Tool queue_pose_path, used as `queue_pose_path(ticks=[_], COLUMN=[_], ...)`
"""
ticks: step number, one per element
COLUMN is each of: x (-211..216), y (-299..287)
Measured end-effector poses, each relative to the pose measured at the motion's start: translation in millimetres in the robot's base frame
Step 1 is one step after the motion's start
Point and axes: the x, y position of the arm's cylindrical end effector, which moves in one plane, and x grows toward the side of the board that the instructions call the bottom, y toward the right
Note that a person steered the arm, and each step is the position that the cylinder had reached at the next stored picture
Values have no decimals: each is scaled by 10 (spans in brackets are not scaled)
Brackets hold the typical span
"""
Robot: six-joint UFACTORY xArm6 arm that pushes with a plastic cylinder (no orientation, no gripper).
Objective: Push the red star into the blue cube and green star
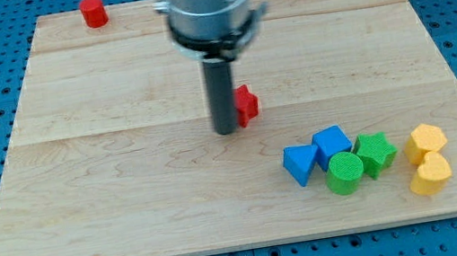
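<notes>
My tip rests on the board just left of the red star, touching or almost touching it; the rod hides the star's left part. The blue cube lies toward the view's lower right of the star. The green star sits right beside the cube on its right. The red star stands well apart from both.
A blue triangular block and a green cylinder crowd the cube's left and front. Two yellow blocks lie right of the green star. A red cylinder stands at the board's top left edge. The wooden board ends near the view's bottom.
</notes>
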Motion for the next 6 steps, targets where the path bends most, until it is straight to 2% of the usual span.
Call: queue_pose_path(ticks=[1, 3, 4, 5, 6], x=[-303, -140, -387, -420, 100], y=[-149, 1406, 1461, 1664, 1646])
